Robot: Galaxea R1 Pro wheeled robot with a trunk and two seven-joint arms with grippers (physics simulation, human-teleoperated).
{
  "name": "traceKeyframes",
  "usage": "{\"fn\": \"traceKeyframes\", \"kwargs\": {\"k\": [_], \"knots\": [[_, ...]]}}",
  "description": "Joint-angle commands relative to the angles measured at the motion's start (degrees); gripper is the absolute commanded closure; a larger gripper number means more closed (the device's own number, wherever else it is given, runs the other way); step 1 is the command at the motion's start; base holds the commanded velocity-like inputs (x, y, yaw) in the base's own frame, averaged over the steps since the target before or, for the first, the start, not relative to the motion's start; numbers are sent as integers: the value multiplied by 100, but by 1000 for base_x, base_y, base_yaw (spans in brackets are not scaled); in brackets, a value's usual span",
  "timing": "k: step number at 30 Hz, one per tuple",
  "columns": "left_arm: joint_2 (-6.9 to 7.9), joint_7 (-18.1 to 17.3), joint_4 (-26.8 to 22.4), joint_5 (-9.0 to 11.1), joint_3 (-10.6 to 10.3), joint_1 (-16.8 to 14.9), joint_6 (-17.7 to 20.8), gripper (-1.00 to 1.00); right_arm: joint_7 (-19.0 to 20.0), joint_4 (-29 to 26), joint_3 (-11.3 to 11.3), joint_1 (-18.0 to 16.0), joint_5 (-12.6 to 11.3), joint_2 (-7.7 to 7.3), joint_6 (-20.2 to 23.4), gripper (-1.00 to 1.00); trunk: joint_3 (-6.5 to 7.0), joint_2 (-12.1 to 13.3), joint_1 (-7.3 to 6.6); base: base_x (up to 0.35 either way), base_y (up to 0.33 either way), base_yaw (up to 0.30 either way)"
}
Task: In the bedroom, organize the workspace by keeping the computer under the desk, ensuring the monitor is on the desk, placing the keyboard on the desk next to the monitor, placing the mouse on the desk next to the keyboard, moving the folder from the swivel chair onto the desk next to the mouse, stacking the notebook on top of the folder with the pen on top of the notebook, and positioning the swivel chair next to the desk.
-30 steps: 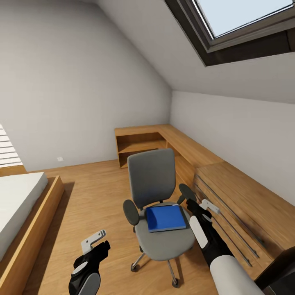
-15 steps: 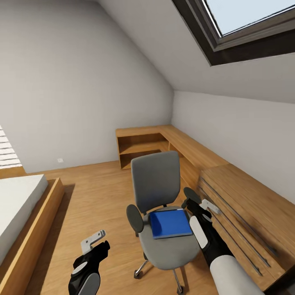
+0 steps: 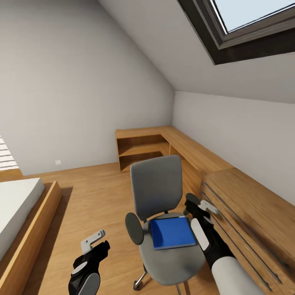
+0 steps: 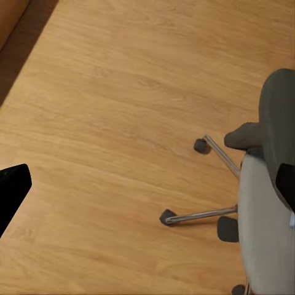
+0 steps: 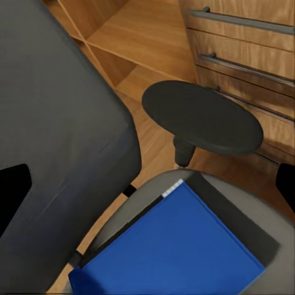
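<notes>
The grey swivel chair [image 3: 157, 184] stands on the wooden floor right in front of me, its back toward the far wall. On its seat lies the flat blue folder [image 3: 172, 232]. My right gripper [image 3: 201, 208] hovers open beside the chair's black armrest [image 3: 191, 200], just past the folder's far right corner. The right wrist view looks down on the folder [image 5: 178, 246], the armrest [image 5: 203, 117] and the backrest [image 5: 55, 153]. My left gripper [image 3: 96, 242] hangs open and holds nothing, low over the floor left of the chair. Its wrist view takes in the chrome chair legs [image 4: 206, 215].
A light wooden chest with long bar handles [image 3: 246, 217] runs along the right wall, close to the chair. Low wooden shelving [image 3: 143, 147] fills the far corner. A bed in a wooden frame [image 3: 20, 205] lies at the left. Bare floor [image 3: 94, 196] stretches between bed and chair.
The whole picture has shifted: the camera has moved nearer the chair, which now sits lower and closer. Both arms keep the same pose, and both grippers stay open.
</notes>
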Motion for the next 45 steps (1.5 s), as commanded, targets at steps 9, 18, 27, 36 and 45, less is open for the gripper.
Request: {"fn": "traceKeyframes", "kwargs": {"k": [9,18,27,36,45], "knots": [[6,41,-8,22,-11,-4,28,-100,577,375,-14,1,-33,-220,43,-100,-8,-6,2,24,0,0],[6,47,-8,28,-11,-4,29,-100,1153,1145,-22,-27,-43,-491,45,-100,-8,-6,2,2,0,0],[6,36,-8,29,-13,-6,22,-100,1844,1657,-23,-50,-49,-546,67,-100,-8,-6,2,0,0,0],[20,20,-23,28,3,-6,16,-100,2132,1986,-30,-72,-96,-647,217,-100,-8,-6,2,169,99,0],[48,-105,-13,167,487,-6,62,-100,2146,2004,-40,-78,-108,-709,287,-100,-8,-6,2,307,142,0]]}}
